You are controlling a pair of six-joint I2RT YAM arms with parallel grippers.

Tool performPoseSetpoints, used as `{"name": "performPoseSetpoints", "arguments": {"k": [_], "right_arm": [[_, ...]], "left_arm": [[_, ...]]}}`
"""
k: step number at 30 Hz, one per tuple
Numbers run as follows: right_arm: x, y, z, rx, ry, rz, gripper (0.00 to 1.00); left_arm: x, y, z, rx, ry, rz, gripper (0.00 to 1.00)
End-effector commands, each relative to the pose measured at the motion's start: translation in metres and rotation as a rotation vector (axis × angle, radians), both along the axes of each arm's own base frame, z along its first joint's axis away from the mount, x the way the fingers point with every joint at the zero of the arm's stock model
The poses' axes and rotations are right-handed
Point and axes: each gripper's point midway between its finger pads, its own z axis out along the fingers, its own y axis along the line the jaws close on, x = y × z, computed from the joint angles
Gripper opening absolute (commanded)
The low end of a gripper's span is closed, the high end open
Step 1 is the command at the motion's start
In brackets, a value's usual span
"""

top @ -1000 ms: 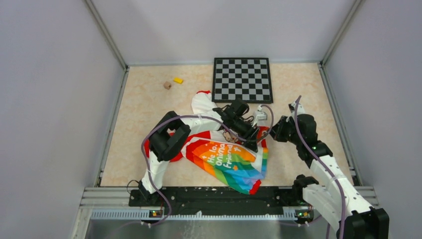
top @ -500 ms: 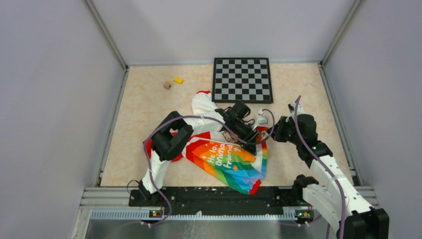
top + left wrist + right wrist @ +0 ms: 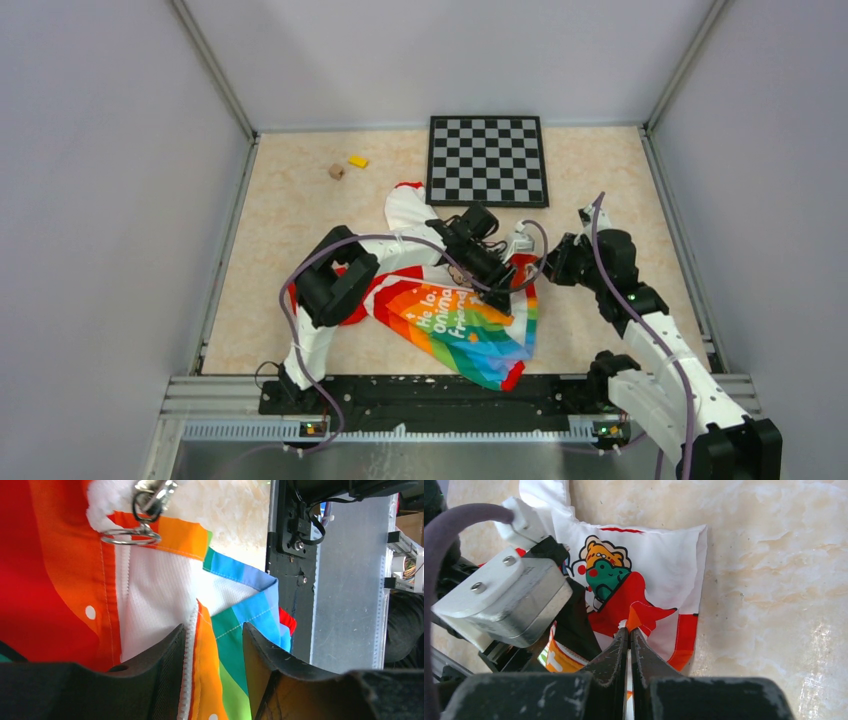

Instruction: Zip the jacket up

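The jacket (image 3: 450, 315) lies crumpled at the table's middle, rainbow panel with white lettering toward the front, white upper and a red-cuffed sleeve behind. My left gripper (image 3: 497, 285) reaches across it to its right edge. In the left wrist view the left gripper (image 3: 214, 627) is open, with the white zipper teeth (image 3: 190, 645) and orange fabric between its jaws. A metal zipper pull ring (image 3: 131, 534) hangs beyond them. My right gripper (image 3: 548, 268) is at the jacket's right edge. In the right wrist view the right gripper (image 3: 629, 630) is shut on the jacket's printed fabric edge (image 3: 659, 565).
A black-and-grey checkerboard (image 3: 487, 160) lies at the back. A yellow block (image 3: 357, 161) and a brown block (image 3: 336, 171) sit at the back left. The black front rail (image 3: 430, 392) runs just past the jacket's hem and also shows in the left wrist view (image 3: 292, 555).
My left arm's elbow has drawn a little to the left and its gripper has shifted slightly over the jacket. The right arm has not moved.
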Motion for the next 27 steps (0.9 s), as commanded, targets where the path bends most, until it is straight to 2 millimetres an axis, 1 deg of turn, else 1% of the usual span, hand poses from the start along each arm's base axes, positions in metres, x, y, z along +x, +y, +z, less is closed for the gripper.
{"name": "performPoseSetpoints", "arguments": {"k": [1, 5, 11, 13, 15, 21, 23, 25, 27], "right_arm": [[0.009, 0.002, 0.021, 0.026, -0.077, 0.006, 0.0], [0.008, 0.003, 0.019, 0.032, -0.07, 0.01, 0.0], [0.008, 0.004, 0.018, 0.036, -0.066, 0.012, 0.0], [0.008, 0.004, 0.018, 0.039, -0.066, 0.013, 0.0], [0.007, 0.005, 0.019, 0.04, -0.067, 0.015, 0.0], [0.006, 0.005, 0.015, 0.04, -0.058, 0.017, 0.0], [0.006, 0.005, 0.014, 0.041, -0.054, 0.017, 0.0], [0.006, 0.005, 0.015, 0.041, -0.056, 0.019, 0.0], [0.006, 0.005, 0.015, 0.04, -0.057, 0.02, 0.0]], "left_arm": [[-0.003, 0.002, 0.034, -0.068, -0.06, -0.009, 0.5], [-0.006, 0.005, 0.031, -0.068, -0.056, -0.001, 0.42], [-0.006, 0.003, 0.027, -0.078, -0.05, -0.009, 0.35], [-0.007, 0.001, 0.026, -0.082, -0.043, -0.018, 0.29], [-0.011, 0.0, 0.022, -0.068, -0.016, -0.012, 0.28], [-0.018, -0.007, 0.016, -0.073, -0.01, -0.019, 0.23], [-0.019, -0.009, 0.016, -0.073, -0.007, -0.024, 0.23], [-0.021, -0.007, 0.016, -0.072, -0.007, -0.025, 0.28], [-0.021, -0.005, 0.019, -0.076, -0.022, -0.022, 0.31]]}}
